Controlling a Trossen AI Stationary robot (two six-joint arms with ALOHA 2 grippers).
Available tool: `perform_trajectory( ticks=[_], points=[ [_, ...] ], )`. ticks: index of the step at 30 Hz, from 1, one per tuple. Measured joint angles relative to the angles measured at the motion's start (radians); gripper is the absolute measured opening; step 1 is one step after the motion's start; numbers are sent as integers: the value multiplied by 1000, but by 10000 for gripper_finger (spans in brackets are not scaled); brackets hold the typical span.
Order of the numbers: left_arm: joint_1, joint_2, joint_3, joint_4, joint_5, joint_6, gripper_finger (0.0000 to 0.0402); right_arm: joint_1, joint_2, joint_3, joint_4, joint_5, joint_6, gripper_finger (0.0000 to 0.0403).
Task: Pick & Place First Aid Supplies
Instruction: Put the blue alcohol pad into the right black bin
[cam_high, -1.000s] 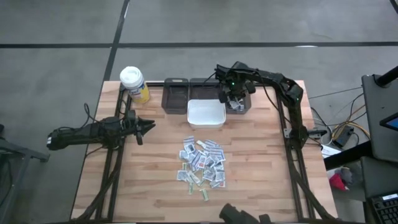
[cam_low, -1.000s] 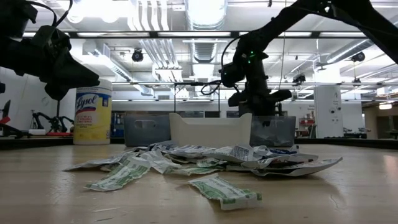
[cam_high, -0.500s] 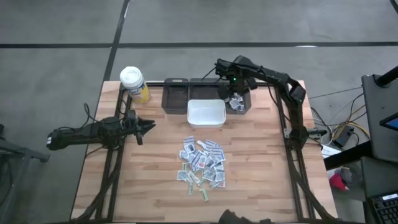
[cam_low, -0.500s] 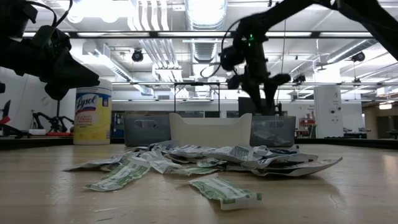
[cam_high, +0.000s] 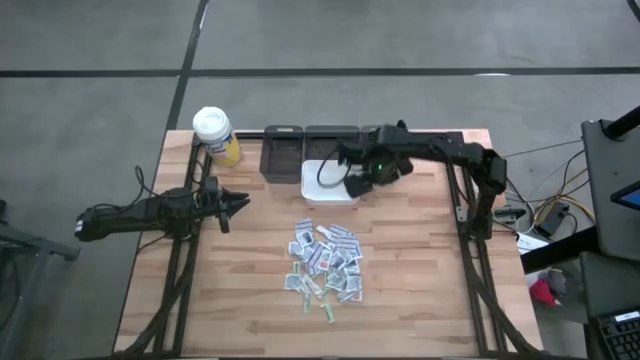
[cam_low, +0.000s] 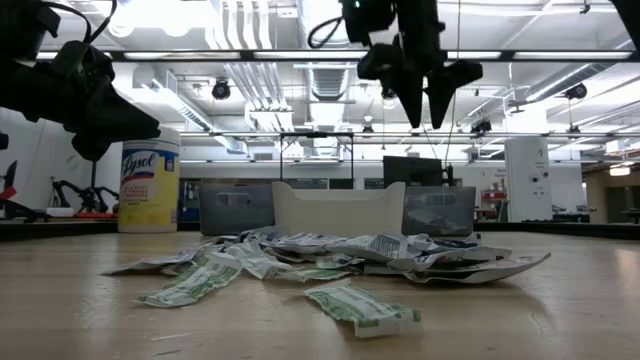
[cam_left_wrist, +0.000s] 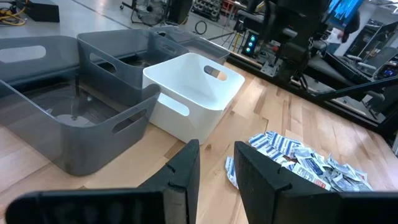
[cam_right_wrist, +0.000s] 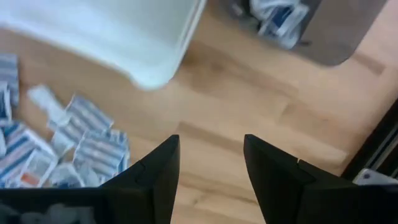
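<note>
The right gripper (cam_high: 352, 183) hangs above the table (cam_high: 420, 280) at the right edge of the white bin (cam_high: 330, 190), its fingers (cam_right_wrist: 163, 171) apart with nothing between them; in the low view it sits high up, pointing down (cam_low: 418, 95). Through its wrist camera a few packets (cam_right_wrist: 277, 15) lie in the grey bin (cam_right_wrist: 339, 37) just beyond the white one. The main pile of supplies (cam_high: 325, 262) lies loose on the wood nearer the front of the table, well apart from the bins, with a couple of strips (cam_low: 360, 307) strayed toward the front edge. Two more grey bins (cam_high: 283, 153) stand side by side behind the white bin. The left gripper (cam_high: 238, 203) waits over the table's left side, pointing toward the middle, its fingers (cam_left_wrist: 186, 171) parted by a narrow gap and empty. A yellow bottle (cam_high: 215, 136) with a white cap stands at the back left corner.
</note>
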Motion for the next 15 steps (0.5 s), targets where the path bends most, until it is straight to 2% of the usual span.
perform_trajectory(
  ticks=[7, 15],
  points=[
    [0, 0, 0, 0, 0, 0, 94, 198, 10, -19, 39, 0, 78, 158],
    [0, 0, 0, 0, 0, 0, 94, 362, 11, -60, 103, -4, 191, 139]
  ],
)
